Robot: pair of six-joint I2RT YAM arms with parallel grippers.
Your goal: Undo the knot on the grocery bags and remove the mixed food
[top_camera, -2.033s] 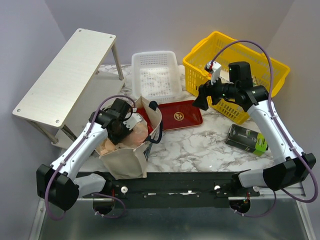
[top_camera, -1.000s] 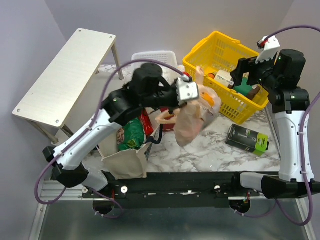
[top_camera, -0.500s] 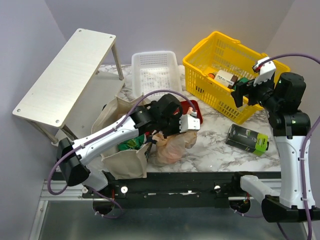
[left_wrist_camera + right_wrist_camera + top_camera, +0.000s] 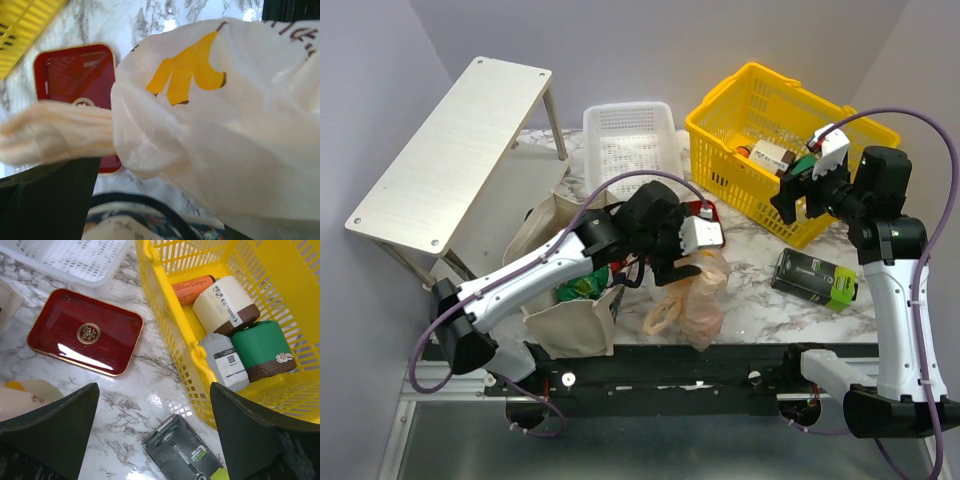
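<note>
The peach-cream plastic bag [image 4: 692, 305] is in the air at my left gripper, over the marble near the front edge, just right of the beige canvas tote [image 4: 565, 320]. A green snack bag [image 4: 582, 287] shows inside the tote. My left gripper [image 4: 688, 248] hangs just above the bag's top, jaws apart. In the left wrist view the bag [image 4: 225, 140] fills the frame, and its bunched top, the knot [image 4: 55, 132], stretches left above my left finger [image 4: 50, 200]. What is in the bag is hidden. My right gripper [image 4: 798, 192] hovers open by the yellow basket [image 4: 760, 110] with nothing between its fingers [image 4: 50, 435].
A red tray [image 4: 85, 332] lies behind the bag. The black-and-green box [image 4: 812, 278] sits at the right. The yellow basket holds several boxes [image 4: 225, 305]. A white basket [image 4: 630, 145] stands at the back, a white shelf rack [image 4: 450, 150] on the left.
My left arm carried the plastic bag out of the tote and over the marble, and its jaws opened. The right arm shifted right, still open.
</note>
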